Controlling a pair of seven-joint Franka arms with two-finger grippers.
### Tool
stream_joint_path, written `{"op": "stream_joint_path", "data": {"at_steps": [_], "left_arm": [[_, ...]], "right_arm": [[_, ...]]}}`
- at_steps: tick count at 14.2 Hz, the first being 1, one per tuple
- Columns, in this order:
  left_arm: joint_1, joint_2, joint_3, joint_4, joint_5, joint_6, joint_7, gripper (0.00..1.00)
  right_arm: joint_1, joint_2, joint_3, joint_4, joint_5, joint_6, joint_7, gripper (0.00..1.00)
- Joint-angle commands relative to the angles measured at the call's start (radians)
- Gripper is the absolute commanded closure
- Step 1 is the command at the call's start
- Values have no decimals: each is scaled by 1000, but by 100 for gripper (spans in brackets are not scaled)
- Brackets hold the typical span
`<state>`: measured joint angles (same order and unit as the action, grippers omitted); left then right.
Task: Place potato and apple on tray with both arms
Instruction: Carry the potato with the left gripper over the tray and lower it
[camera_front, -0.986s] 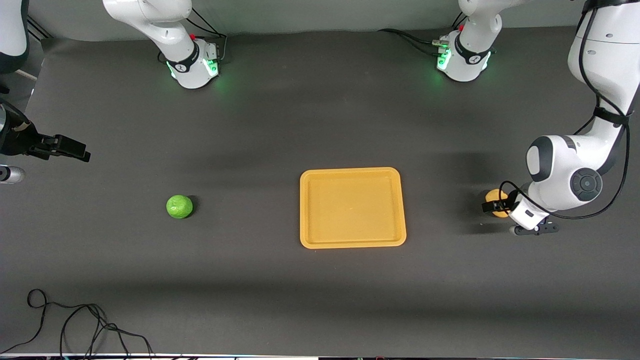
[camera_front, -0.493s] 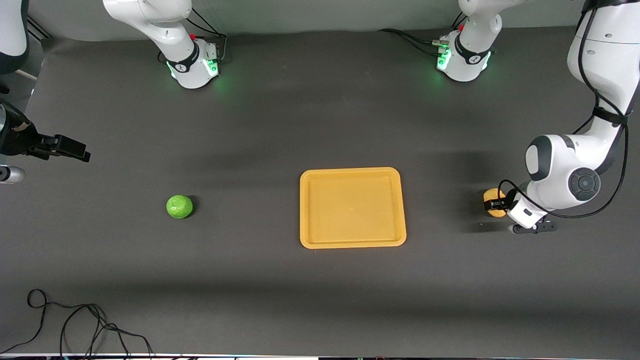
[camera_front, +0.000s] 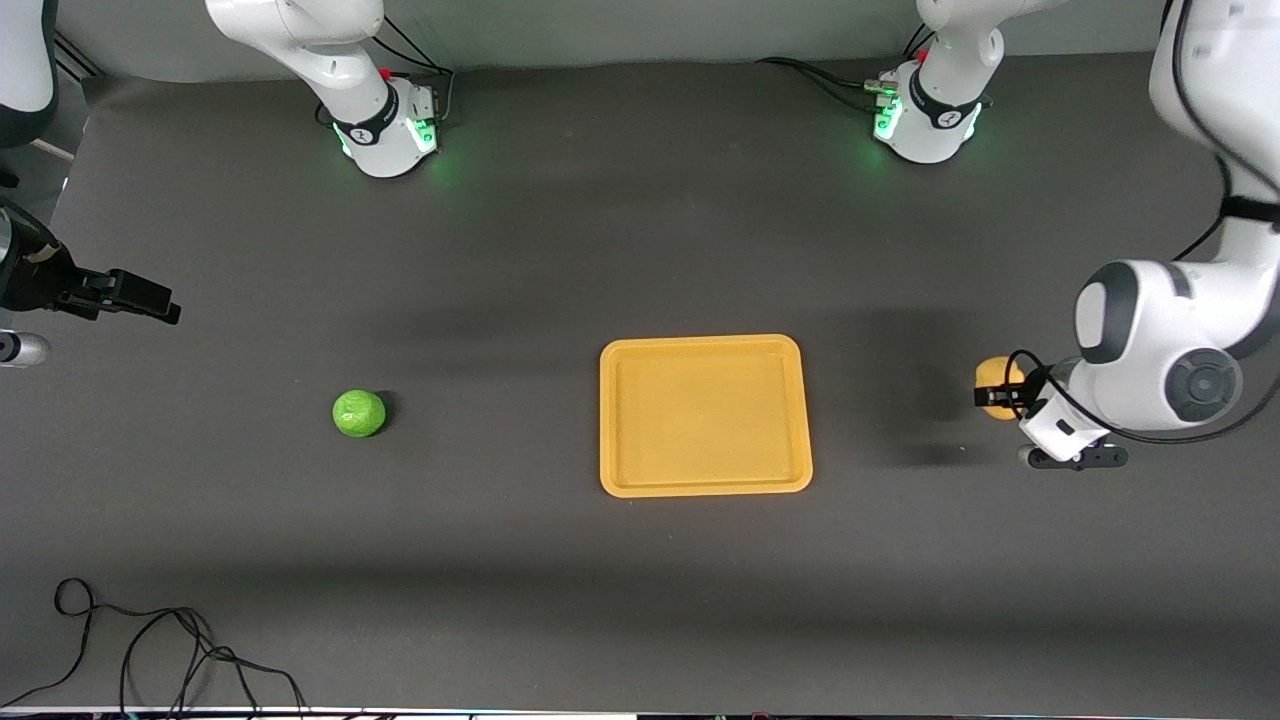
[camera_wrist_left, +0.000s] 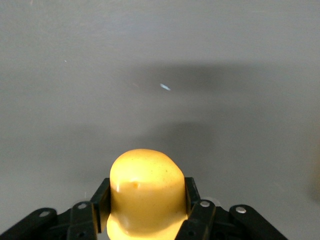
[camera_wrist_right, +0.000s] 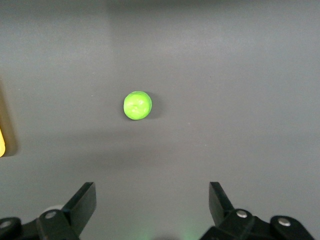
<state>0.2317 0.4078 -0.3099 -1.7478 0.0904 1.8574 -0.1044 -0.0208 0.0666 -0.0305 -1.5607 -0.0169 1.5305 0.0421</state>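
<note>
Change: a second ago my left gripper (camera_front: 1000, 396) sat low on the table with the potato (camera_front: 993, 381) between its fingers; now it has risen a little, the potato with it, and the shadow on the table lies apart from the fruit. The apple, the tray and my right arm have not moved.
Left gripper: my fingers are clamped on the two sides of the potato (camera_wrist_left: 147, 192), which is clear of the table, over the bare surface toward the left arm's end, well apart from the tray.
Right gripper: my right gripper (camera_front: 150, 297) waits up in the air at the right arm's end of the table, its fingers (camera_wrist_right: 82, 205) spread wide and holding nothing; its wrist view looks down on the apple (camera_wrist_right: 137, 105).
Apple: the apple (camera_front: 359, 413) rests on the table toward the right arm's end, well apart from the tray.
Tray: the tray (camera_front: 705, 484) lies flat near the middle of the table with nothing on it.
Room: bare table lies between the potato and the tray's rim, and between the apple and the tray. A black cable (camera_front: 150, 650) lies at the table's edge nearest the camera, well away from both fruits.
</note>
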Motion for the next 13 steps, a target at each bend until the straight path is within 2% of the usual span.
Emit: {"op": "stream_joint_path", "data": {"at_steps": [1,3,5,9,11,13], "left_arm": [[-116,-9,-11,187,-11,-188,-89,98],[-175,-23,-44,223,-46,-204,-162,100],[-227,-14,-90,223,-70,-166,-317,100],[-365,87,-92,179,-57,29,-536,100],[-397,124,-90,104,-54,173,-572,100],[-407,160,-86,10,-3,343,-595,100]], "right_arm": [[-15,4,8,11,20,4,-25,0],[-15,4,8,11,20,4,-25,0],[-15,4,8,11,20,14,-24,0],[-5,6,11,-1,20,59,-14,0],[27,7,11,-18,20,89,-8,0],[35,7,12,-35,20,111,-7,0]]}}
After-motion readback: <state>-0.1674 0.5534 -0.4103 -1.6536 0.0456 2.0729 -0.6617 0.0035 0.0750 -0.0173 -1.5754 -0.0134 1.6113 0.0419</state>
